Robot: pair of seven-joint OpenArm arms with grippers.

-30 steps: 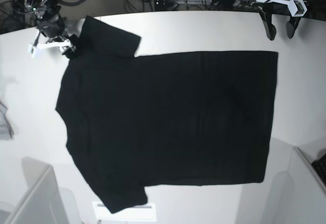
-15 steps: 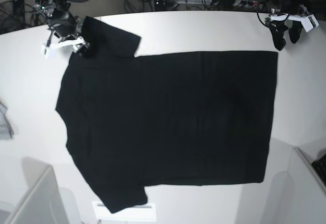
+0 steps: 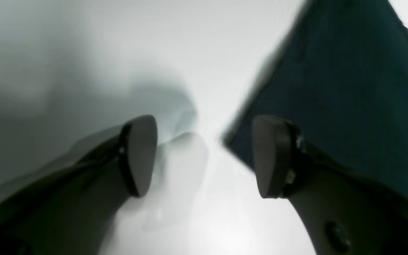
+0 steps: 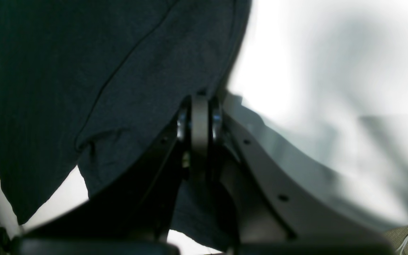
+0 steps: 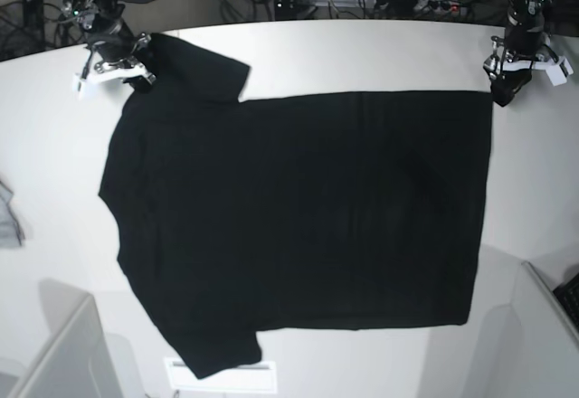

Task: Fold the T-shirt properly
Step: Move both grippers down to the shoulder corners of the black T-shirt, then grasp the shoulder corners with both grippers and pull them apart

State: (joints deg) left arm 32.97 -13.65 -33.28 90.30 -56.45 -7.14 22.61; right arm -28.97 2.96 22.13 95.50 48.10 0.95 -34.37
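Black T-shirt (image 5: 298, 226) flat on table (image 5: 362, 54), right hand (image 4: 199, 117) apparently pinching its sleeve, left hand (image 3: 204, 156) open

The right gripper (image 5: 136, 77) has slid in along the table's far edge and its jaws have snapped together on the T-shirt (image 5: 298, 217) at the sleeve by the far corner. On the other side, the left gripper (image 5: 503, 92) has swung down from the table's far edge to the shirt's hem corner, its fingers (image 3: 138, 156) spread either side of that corner.
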